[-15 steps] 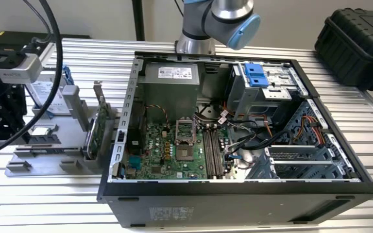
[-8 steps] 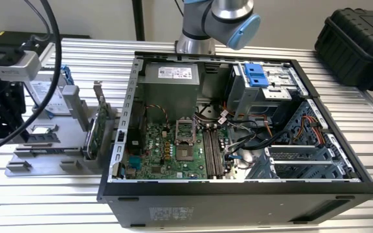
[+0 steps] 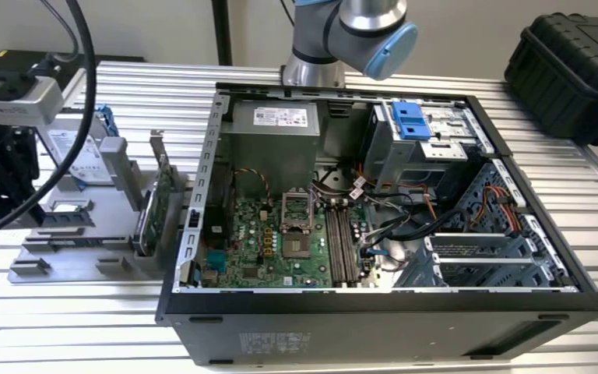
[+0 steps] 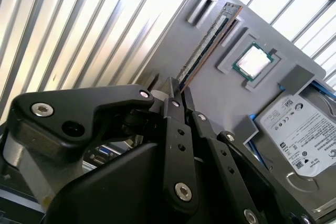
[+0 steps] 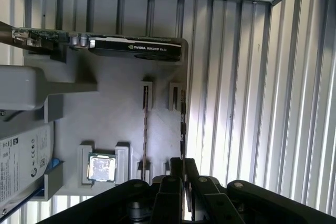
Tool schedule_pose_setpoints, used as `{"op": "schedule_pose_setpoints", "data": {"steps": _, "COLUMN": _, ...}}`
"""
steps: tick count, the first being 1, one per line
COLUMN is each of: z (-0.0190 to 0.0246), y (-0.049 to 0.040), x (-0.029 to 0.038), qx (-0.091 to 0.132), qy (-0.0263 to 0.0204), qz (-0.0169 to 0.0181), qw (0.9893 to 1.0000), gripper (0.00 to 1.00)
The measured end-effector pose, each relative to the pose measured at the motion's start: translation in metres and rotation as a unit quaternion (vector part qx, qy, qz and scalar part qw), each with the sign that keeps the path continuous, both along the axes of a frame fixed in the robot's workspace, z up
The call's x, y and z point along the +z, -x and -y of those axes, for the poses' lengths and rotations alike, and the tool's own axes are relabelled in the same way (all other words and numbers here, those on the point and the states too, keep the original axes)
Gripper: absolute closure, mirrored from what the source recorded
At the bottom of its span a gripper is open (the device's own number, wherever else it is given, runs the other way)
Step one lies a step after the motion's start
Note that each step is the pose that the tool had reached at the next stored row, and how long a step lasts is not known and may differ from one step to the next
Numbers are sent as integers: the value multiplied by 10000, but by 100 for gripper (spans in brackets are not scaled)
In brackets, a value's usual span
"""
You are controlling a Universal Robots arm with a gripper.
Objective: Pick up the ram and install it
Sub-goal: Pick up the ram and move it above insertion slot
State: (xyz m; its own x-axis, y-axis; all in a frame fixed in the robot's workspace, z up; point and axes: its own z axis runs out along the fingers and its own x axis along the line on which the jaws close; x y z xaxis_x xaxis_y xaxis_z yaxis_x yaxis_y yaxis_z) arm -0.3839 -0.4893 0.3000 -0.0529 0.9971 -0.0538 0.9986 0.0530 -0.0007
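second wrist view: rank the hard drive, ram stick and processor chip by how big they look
1. silver hard drive with white label: largest.
2-3. long thin bluish-green ram stick and square silver processor chip: too close to rank; the stick is longer but seen edge-on.

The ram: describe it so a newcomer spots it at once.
Find the grey parts tray, then its square silver processor. Beside that, the ram is held on edge in the gripper: long, narrow and thin, unlike the square processor.
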Motion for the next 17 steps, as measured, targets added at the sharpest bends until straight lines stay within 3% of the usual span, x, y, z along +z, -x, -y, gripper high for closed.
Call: {"op": "schedule_pose_setpoints", "data": {"steps": 17, "z": 1, "y": 0, "x": 98, "qx": 1, "qy": 0, "qz": 0, "qw": 10000, "gripper": 100}}
